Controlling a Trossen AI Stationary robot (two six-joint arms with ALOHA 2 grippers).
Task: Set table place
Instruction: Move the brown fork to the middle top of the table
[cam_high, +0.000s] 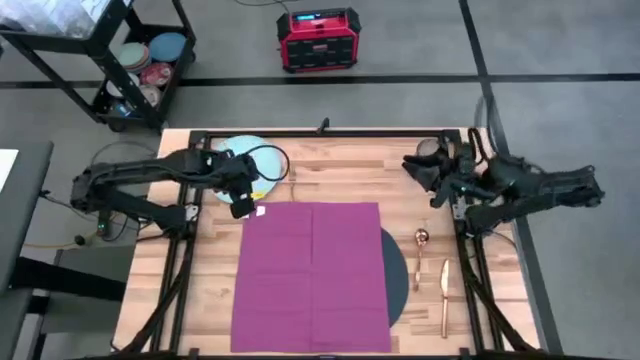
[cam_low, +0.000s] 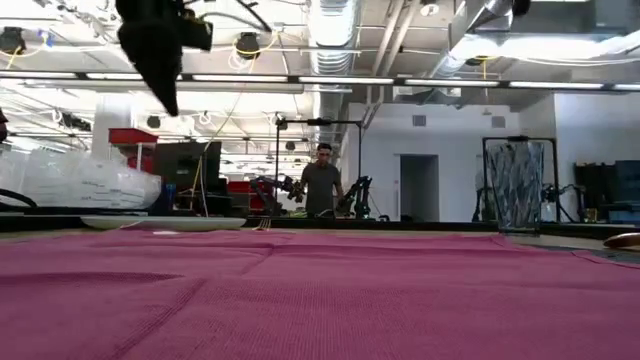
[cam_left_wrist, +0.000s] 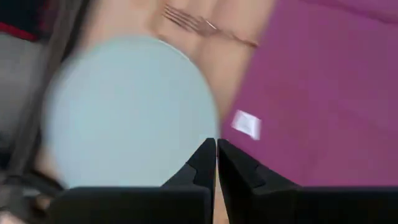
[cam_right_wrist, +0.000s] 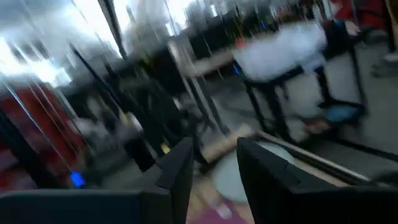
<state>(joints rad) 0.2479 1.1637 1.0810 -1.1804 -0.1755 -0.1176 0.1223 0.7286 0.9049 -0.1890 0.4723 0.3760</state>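
The left gripper (cam_high: 243, 207), clenched on nothing, hung over the bench (cam_high: 330, 165) just beside the pale blue plate (cam_high: 243, 152) at the far-left corner of the magenta napkin (cam_high: 310, 275), much nearer it than the released right gripper (cam_high: 420, 172).

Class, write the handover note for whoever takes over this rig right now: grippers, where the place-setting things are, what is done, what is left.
Left gripper: shut, empty, above the pale blue plate's edge at the table's far left.
Right gripper: open, empty, raised at the far right.
Done: magenta napkin spread over the dark mat; spoon and knife lie right of the mat.
Left: plate and fork are off the mat; tumbler stands at the far edge.
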